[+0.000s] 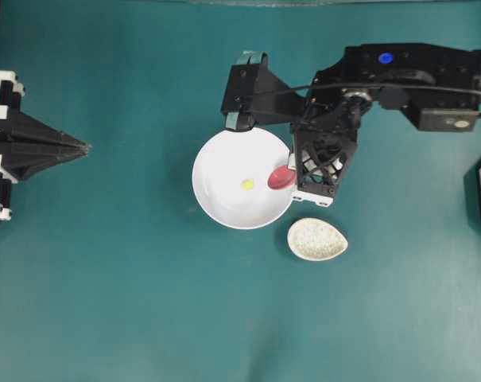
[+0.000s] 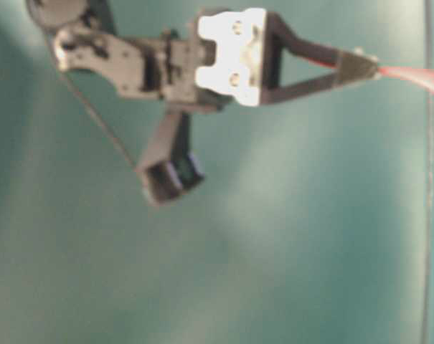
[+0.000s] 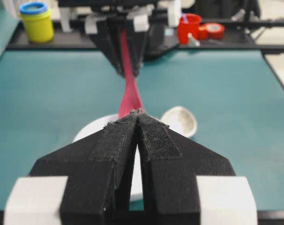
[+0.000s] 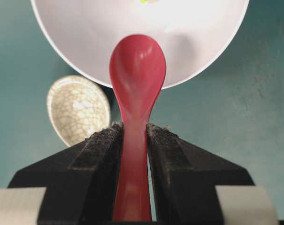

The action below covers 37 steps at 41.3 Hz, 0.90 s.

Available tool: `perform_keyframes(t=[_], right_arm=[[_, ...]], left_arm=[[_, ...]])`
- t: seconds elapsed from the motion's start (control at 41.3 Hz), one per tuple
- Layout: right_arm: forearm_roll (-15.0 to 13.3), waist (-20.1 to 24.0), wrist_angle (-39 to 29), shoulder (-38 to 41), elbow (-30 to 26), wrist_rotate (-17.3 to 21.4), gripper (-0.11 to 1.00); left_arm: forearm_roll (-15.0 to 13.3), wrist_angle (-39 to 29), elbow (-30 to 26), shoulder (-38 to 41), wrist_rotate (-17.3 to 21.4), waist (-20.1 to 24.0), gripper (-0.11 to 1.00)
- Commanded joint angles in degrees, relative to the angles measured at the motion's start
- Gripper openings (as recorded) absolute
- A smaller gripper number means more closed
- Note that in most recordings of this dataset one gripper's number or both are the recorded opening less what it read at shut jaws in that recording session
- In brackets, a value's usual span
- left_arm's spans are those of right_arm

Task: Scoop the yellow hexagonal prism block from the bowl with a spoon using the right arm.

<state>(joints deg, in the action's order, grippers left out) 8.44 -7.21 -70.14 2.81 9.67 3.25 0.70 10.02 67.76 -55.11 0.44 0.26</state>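
The yellow block lies in the white bowl. The left wrist, table-level and right wrist views show the right gripper jaws clamped on the spoon. Left gripper jaws are together at the tabletop's left edge.

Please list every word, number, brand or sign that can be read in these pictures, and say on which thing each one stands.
No text can be read in any view.
The label on the right arm: too small and blurred to read.
The bowl, the spoon and the spoon rest: no print seen.
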Motion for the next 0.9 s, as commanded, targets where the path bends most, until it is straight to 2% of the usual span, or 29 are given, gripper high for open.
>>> perform_keyframes(t=[0.0,0.339,0.871], right_arm=[[-0.4,0.1,0.0,-0.1,-1.4,0.1,0.25],[-0.9,0.4,2.7,2.3,-1.4,-0.1,0.25],[-0.9,1.8,3.4,4.1,-1.4,-0.4,0.25]], left_arm=[[0.2,0.5,-0.6,0.4,0.1,0.1,0.0],[0.2,0.6,-0.7,0.5,0.0,0.1,0.0],[0.2,0.6,-0.7,0.4,0.1,0.0,0.0]])
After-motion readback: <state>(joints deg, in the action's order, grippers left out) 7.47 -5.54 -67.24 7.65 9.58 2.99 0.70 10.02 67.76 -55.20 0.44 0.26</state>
